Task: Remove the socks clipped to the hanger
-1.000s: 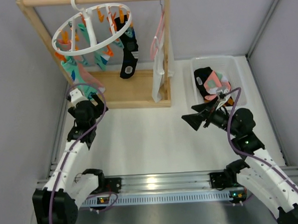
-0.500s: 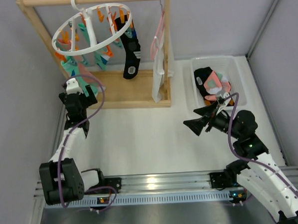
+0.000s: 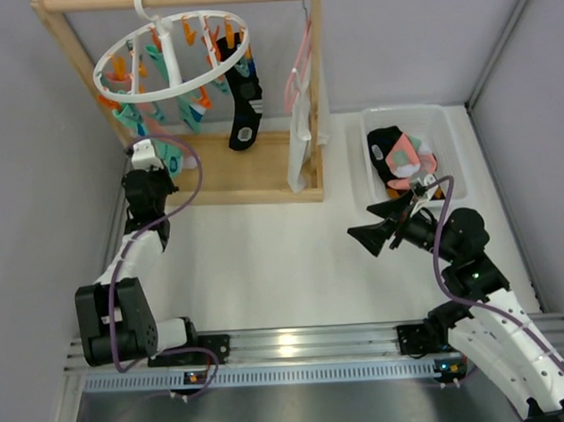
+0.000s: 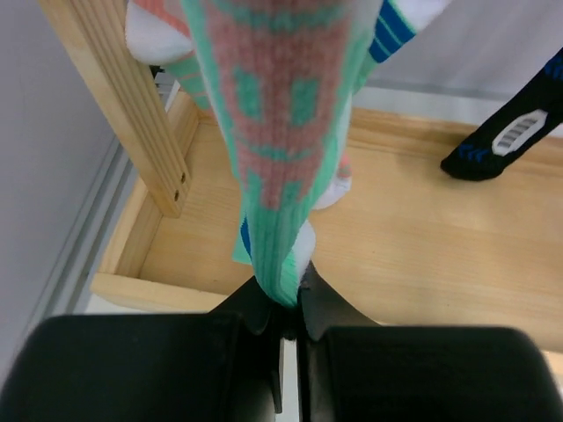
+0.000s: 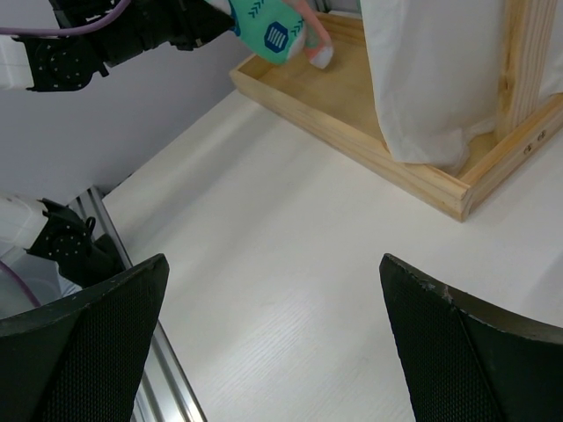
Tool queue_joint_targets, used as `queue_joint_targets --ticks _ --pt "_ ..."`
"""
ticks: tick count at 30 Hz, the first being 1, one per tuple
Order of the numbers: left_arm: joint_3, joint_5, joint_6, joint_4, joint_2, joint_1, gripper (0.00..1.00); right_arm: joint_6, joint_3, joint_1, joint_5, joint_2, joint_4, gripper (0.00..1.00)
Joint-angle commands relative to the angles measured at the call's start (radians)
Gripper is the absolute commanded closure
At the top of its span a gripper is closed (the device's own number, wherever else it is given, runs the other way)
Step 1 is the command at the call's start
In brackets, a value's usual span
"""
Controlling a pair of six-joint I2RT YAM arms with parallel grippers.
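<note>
A white table point(image 3: 276, 268) is seen, bounded by grey walls on three sides. The shallow tray base point(image 3: 252, 179) of a wooden rack frame is set on it at the far left. A translucent plastic bin point(image 3: 366, 159) is placed at the far right, and a metal rail point(image 3: 308, 342) is fixed along the near edge.

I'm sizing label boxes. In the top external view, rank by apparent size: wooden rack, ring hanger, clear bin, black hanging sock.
1. Wooden rack
2. ring hanger and clear bin, about alike, the hanger likely nearer the camera, so unranked
3. black hanging sock smallest
</note>
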Motion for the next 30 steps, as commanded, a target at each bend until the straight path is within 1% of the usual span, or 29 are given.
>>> queue_joint_targets --ticks 1,2,5,6,9,11,13,14,15,16,19,22,23,24,26,27,29,30 --pt "0.010 -0.121 -0.135 0.116 -0.038 -0.051 1.00 0.004 0.039 0.009 -0.010 0.005 0.030 0.01" --pt "0.004 -0.214 -0.155 0.116 -0.048 -0.072 1.00 0.004 0.037 0.009 -0.004 0.004 0.028 0.01" --pt "-0.025 -0.360 -0.182 0.116 -0.094 -0.201 1.00 0.004 0.039 0.008 0.007 -0.002 0.024 0.00" --pt "-0.033 -0.459 -0.185 0.118 -0.115 -0.277 1.00 0.007 0.039 0.009 0.010 -0.002 0.025 0.01" --pt "-0.059 -0.550 -0.200 0.116 -0.147 -0.396 1.00 0.035 0.040 0.009 0.048 -0.002 0.031 0.01" --pt "-0.080 -0.583 -0.226 0.114 -0.167 -0.433 1.00 0.046 0.034 0.008 0.077 -0.002 0.044 0.01" --pt "-0.114 -0.604 -0.246 0.114 -0.200 -0.471 1.00 0.057 0.033 0.008 0.073 0.004 0.059 0.00" --pt "-0.122 -0.617 -0.242 0.114 -0.206 -0.485 1.00 0.063 0.034 0.009 0.065 0.008 0.067 0.01" --pt "-0.135 -0.632 -0.234 0.114 -0.215 -0.523 1.00 0.073 0.034 0.008 0.055 0.013 0.091 0.01" --pt "-0.140 -0.681 -0.217 0.114 -0.221 -0.543 1.00 0.084 0.033 0.009 0.032 0.016 0.106 0.00" --pt "-0.151 -0.742 -0.191 0.113 -0.232 -0.629 1.00 0.130 0.031 0.009 0.021 0.022 0.155 0.01" --pt "-0.157 -0.788 -0.170 0.113 -0.244 -0.697 1.00 0.184 0.065 0.009 0.001 0.045 0.165 0.01" --pt "-0.156 -0.814 -0.159 0.113 -0.243 -0.718 1.00 0.198 0.094 0.009 -0.008 0.063 0.163 0.03" --pt "-0.153 -0.834 -0.153 0.111 -0.236 -0.762 1.00 0.211 0.111 0.015 -0.015 0.071 0.160 0.05" --pt "-0.128 -0.864 -0.114 0.113 -0.221 -0.810 1.00 0.216 0.172 0.032 -0.004 0.090 0.139 0.06" --pt "-0.114 -0.900 -0.102 0.113 -0.197 -0.857 1.00 0.204 0.197 0.056 0.007 0.096 0.121 0.07" --pt "-0.091 -0.919 -0.073 0.111 -0.169 -0.897 1.00 0.179 0.286 0.086 0.054 0.126 0.055 0.07" --pt "-0.067 -0.920 -0.065 0.111 -0.146 -0.934 1.00 0.150 0.318 0.122 0.068 0.140 0.035 0.07"
